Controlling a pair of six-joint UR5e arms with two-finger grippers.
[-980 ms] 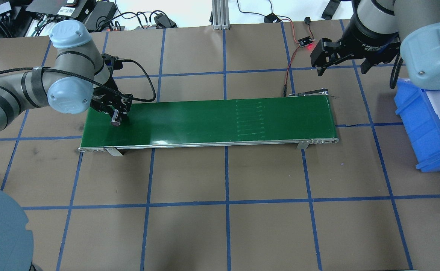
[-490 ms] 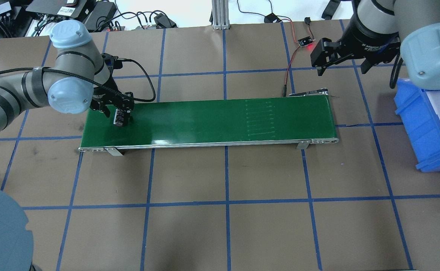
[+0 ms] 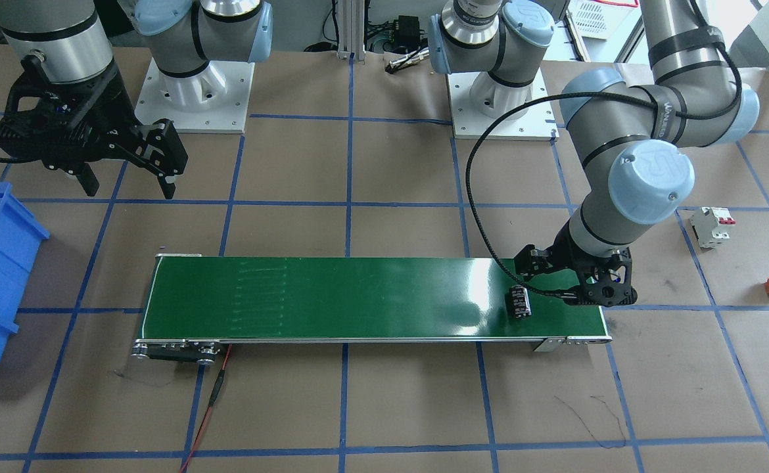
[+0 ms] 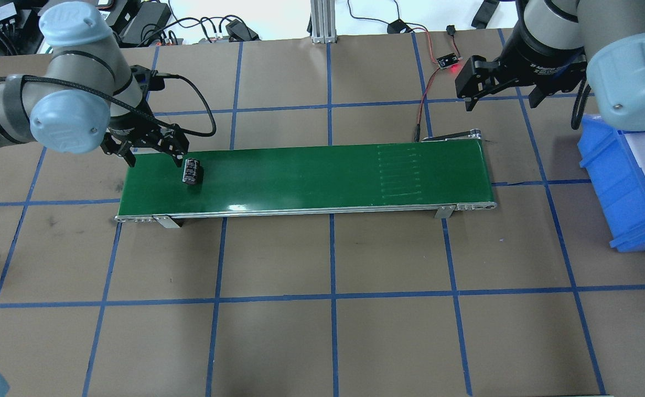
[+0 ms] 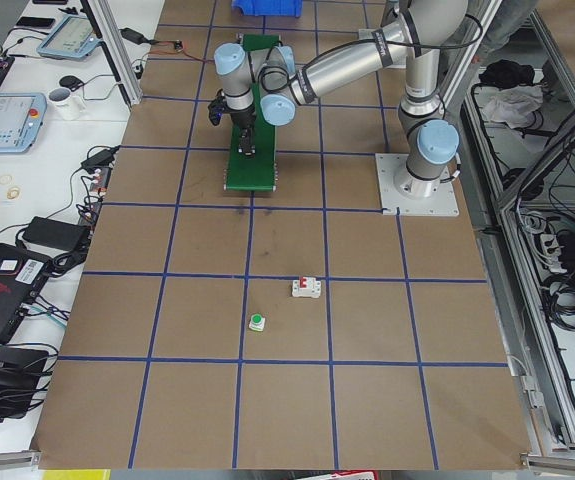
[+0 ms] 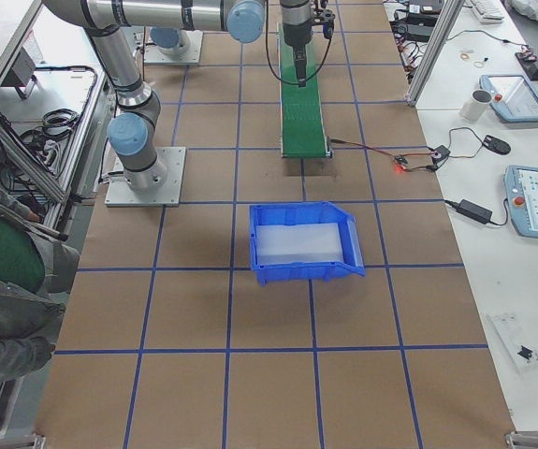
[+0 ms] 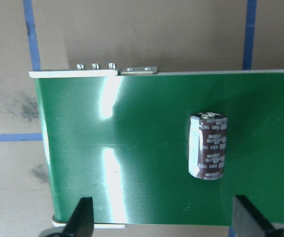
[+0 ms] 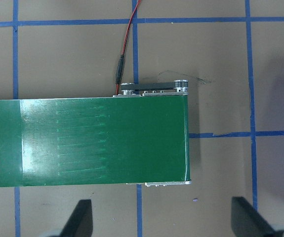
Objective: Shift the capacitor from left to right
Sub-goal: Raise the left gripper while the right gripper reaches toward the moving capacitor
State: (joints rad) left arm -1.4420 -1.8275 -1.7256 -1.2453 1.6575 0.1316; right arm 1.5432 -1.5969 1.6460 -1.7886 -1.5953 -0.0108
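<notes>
Capacitor (image 4: 192,171): stubby dark cylinder, pale stripe, lying on side on green belt, left end, just released.

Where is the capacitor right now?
In the overhead view the capacitor lies on its side on the green conveyor belt, near the belt's left end. It sits beside the open left gripper, which is not holding it.

left gripper (image 4: 155,156) jaws apart, empty, pointing down | right gripper (image 4: 500,98) jaws apart, empty, aloft
</notes>
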